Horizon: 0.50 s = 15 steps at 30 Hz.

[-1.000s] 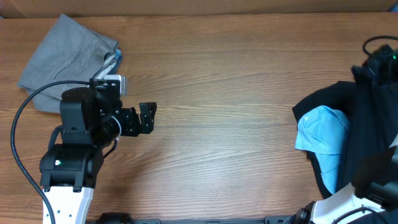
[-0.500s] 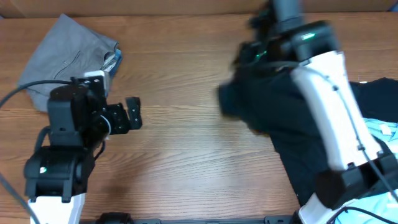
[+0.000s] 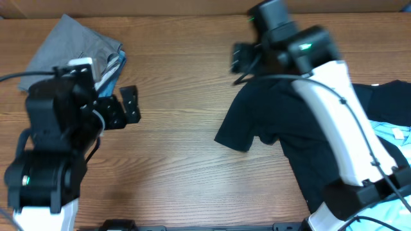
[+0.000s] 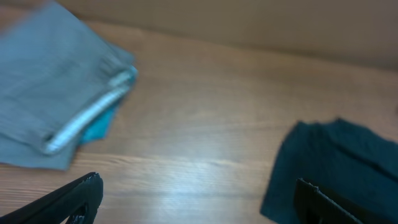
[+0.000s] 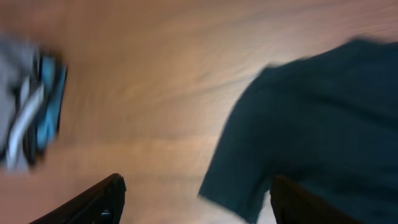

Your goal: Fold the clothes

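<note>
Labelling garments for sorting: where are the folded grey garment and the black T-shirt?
Folded grey garment (image 3: 64, 51): overhead view, middle of its top layer.
Black T-shirt (image 3: 241, 131): overhead view, its left sleeve.

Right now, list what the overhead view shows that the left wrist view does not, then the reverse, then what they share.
Overhead only: the white right arm, the open right gripper, and a light blue garment at the right edge. Left wrist only: a look from well above, between the left gripper's open fingers at the white and blue edge of the folded pile. Both: the folded grey garment, the crumpled black shirt and the brown wooden table.
</note>
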Available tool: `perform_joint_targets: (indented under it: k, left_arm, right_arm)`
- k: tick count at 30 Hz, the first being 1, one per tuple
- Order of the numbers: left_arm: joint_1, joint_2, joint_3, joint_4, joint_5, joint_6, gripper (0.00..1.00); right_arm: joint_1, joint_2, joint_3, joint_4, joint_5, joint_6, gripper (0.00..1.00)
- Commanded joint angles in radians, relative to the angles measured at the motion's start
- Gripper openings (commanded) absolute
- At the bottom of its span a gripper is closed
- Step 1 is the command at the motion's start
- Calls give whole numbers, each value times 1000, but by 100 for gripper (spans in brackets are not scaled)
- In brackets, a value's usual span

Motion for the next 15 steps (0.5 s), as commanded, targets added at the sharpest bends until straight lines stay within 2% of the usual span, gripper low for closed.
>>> perform_joint_targets:
  k: [1,7,11,15]
  left_arm:
    - [-71,128,10,-10,95,3,100]
    - [-315,402,11,68,94,58,100]
    - [-444,556,14,233,95,116,100]
    - [-518,668,14,444,90,169,100]
  right_arm:
    - [-86,-127,69,-9,24,36,81]
    - [-261,-249,72,-17,-63,36,86]
    - [-339,-304,72,-50,-113,36,89]
    - [-369,-327,72,-106,-113,36,90]
